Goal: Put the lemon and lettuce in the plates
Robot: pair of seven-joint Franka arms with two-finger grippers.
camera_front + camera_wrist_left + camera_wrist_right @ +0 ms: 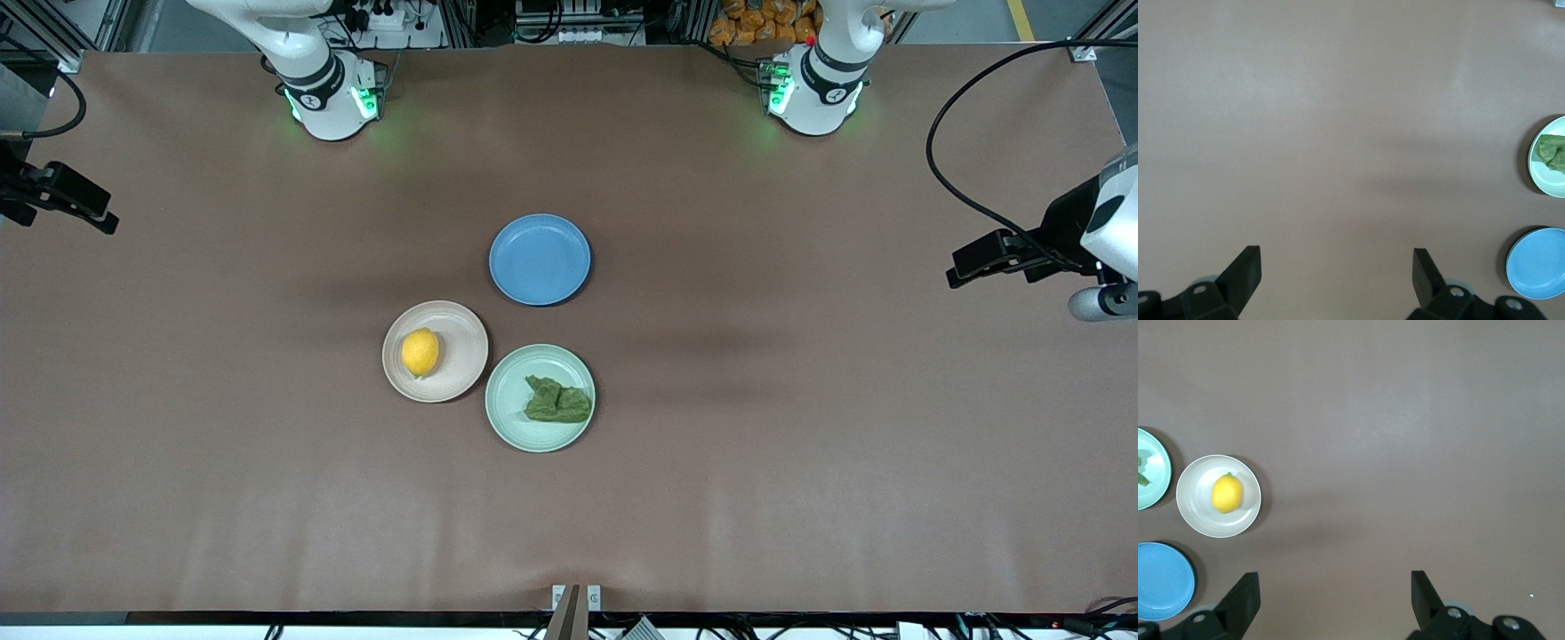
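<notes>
The yellow lemon (pixel 420 352) lies on the beige-pink plate (pixel 460 331). The dark green lettuce (pixel 556 401) lies on the mint green plate (pixel 509 391), which sits close beside the beige-pink one. My left gripper (pixel 978 258) hangs over bare table at the left arm's end, open and empty in the left wrist view (pixel 1337 263). My right gripper (pixel 84 209) hangs over bare table at the right arm's end, open and empty in the right wrist view (pixel 1335 587). The right wrist view shows the lemon (pixel 1227 493) on its plate (pixel 1198 513). The left wrist view shows the lettuce (pixel 1553 152) on its plate (pixel 1538 172).
An empty blue plate (pixel 540 259) sits farther from the front camera than the two filled plates, close to both. It also shows in the left wrist view (pixel 1538 262) and the right wrist view (pixel 1161 580). Brown table surface (pixel 800 444) surrounds the plates.
</notes>
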